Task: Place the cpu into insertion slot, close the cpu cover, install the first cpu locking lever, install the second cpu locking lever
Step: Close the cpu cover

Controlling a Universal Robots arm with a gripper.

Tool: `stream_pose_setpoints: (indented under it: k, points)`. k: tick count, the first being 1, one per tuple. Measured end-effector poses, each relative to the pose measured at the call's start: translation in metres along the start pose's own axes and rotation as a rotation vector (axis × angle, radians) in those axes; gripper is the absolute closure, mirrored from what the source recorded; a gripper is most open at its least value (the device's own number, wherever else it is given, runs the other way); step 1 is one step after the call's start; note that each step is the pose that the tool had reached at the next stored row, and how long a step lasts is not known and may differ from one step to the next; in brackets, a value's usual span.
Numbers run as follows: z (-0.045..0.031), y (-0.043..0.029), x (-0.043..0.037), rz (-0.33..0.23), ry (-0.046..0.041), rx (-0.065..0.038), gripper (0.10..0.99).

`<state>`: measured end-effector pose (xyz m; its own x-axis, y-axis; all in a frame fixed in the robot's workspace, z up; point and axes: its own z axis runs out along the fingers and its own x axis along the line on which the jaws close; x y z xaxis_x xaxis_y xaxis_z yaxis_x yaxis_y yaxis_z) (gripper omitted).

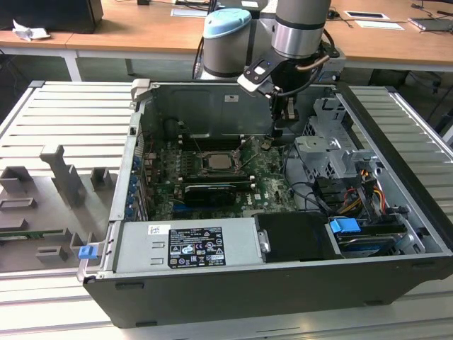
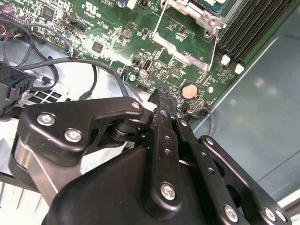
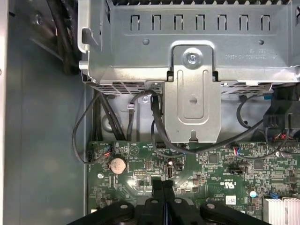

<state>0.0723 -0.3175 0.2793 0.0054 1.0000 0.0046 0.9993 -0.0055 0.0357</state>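
Gripper (image 1: 283, 119): fingers closed against each other, nothing held. In the first wrist view the black fingertips (image 3: 162, 183) meet along a thin seam, and in the second wrist view they also come together in one point.

My gripper hangs inside the open computer case (image 1: 233, 294), close to its back wall. It is above the green motherboard (image 3: 215, 164), near the coin cell battery (image 3: 117, 164). In the first wrist view the silver drive cage (image 3: 187, 47) lies beyond the board edge, with black cables (image 3: 82, 126) looping down from it.

The cpu (image 1: 216, 161) shows its pale metal top. It sits in the insertion slot (image 1: 200, 164) mid-board, on the exterior view's left of my gripper and apart from it.

The cpu cover (image 2: 194, 16) is a silver frame at the socket. Two thin locking levers (image 2: 214, 47) run beside it; I cannot tell whether they are latched. The black memory slots (image 2: 253, 23) lie just beside the socket
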Motion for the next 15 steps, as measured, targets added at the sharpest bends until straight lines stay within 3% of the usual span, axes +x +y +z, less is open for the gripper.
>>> stream_pose_setpoints:
  k: [15]
  points:
    - [0.0025, 0.012, 0.0, 0.0, -0.0001, 0.0, 0.98]
